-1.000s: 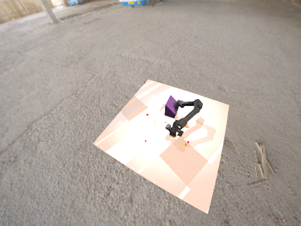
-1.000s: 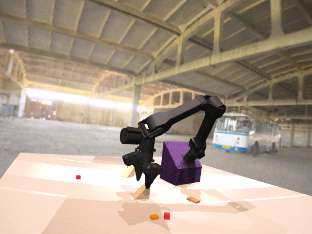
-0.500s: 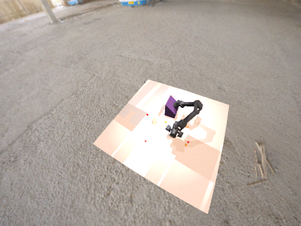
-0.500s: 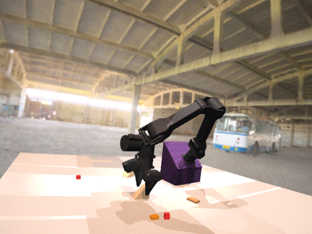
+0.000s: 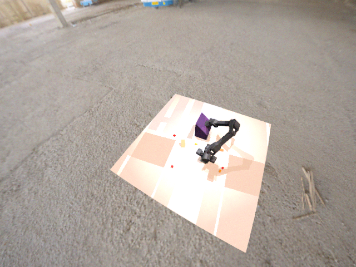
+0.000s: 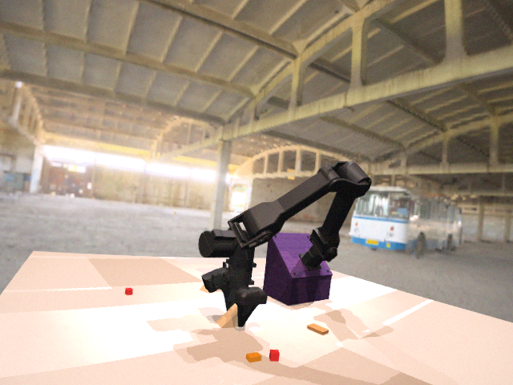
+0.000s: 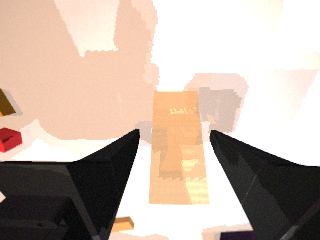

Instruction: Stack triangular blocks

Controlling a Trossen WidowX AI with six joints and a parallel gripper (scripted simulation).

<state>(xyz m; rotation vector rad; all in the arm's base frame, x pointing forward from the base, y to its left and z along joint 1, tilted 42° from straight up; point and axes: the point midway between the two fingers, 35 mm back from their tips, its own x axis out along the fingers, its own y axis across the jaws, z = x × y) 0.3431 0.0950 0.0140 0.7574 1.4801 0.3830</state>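
A tan triangular block (image 6: pixel 226 316) (image 7: pixel 176 192) rests on the table under my hand, its slope visible in the exterior view. My gripper (image 7: pixel 174 133) is open, its fingers low on either side of this block. In the wrist view there is a gap between the block and each finger. In the exterior view the near finger hides part of the block. The other triangular block (image 5: pixel 183 143) (image 6: pixel 203 289) stands apart on the table, mostly hidden behind my hand in the exterior view. It is out of the wrist view.
A purple sloped box (image 5: pixel 202 130) (image 6: pixel 297 285) stands by the arm's base. A red cube (image 6: pixel 274 354) (image 7: pixel 9 140) and an orange piece (image 6: pixel 253 356) lie near my hand. A flat orange piece (image 6: pixel 317 328) (image 7: pixel 123 223) lies beyond. A yellow piece (image 5: pixel 196 143) lies between the blocks.
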